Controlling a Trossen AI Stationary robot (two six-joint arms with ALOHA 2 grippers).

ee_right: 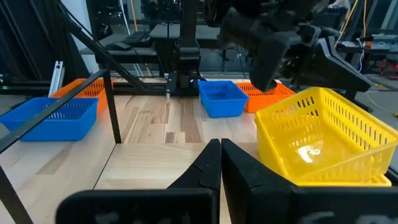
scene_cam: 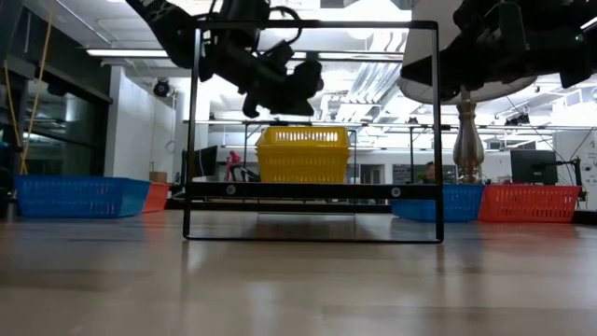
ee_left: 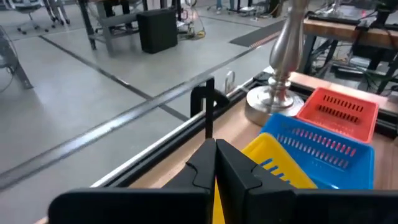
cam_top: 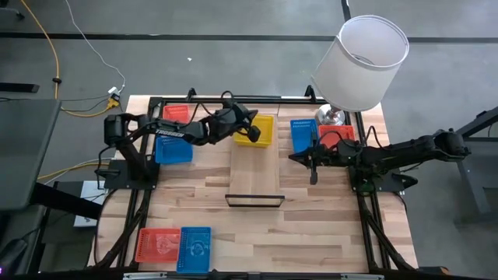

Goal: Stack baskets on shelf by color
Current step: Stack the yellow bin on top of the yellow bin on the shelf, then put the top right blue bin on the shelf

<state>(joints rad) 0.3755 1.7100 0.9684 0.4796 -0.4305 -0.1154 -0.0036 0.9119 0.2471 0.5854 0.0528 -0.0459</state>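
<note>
Two yellow baskets (cam_top: 258, 132) (scene_cam: 302, 154) (ee_right: 323, 137), one stacked in the other, stand on the far end of the light-wood shelf (cam_top: 257, 175) (ee_right: 149, 165). My left gripper (cam_top: 247, 122) (scene_cam: 291, 93) (ee_left: 216, 168) hovers shut just above the top basket's left rim; a gap shows between them in the low view. My right gripper (cam_top: 296, 157) (ee_right: 220, 162) is shut, holds nothing, and hangs just to the right of the shelf, pointing left. Blue (cam_top: 302, 134) and red (cam_top: 339, 134) baskets sit far right, red (cam_top: 177, 114) and blue (cam_top: 173, 149) ones far left, and a red (cam_top: 158, 245) and blue (cam_top: 194, 249) pair at the near left.
A lamp with a white shade (cam_top: 367, 58) and chrome base (cam_top: 330, 117) stands at the far right, beside the blue and red baskets. The shelf's black rail (scene_cam: 312, 238) frames its near end. Bare shelf surface lies between the yellow baskets and the near rail.
</note>
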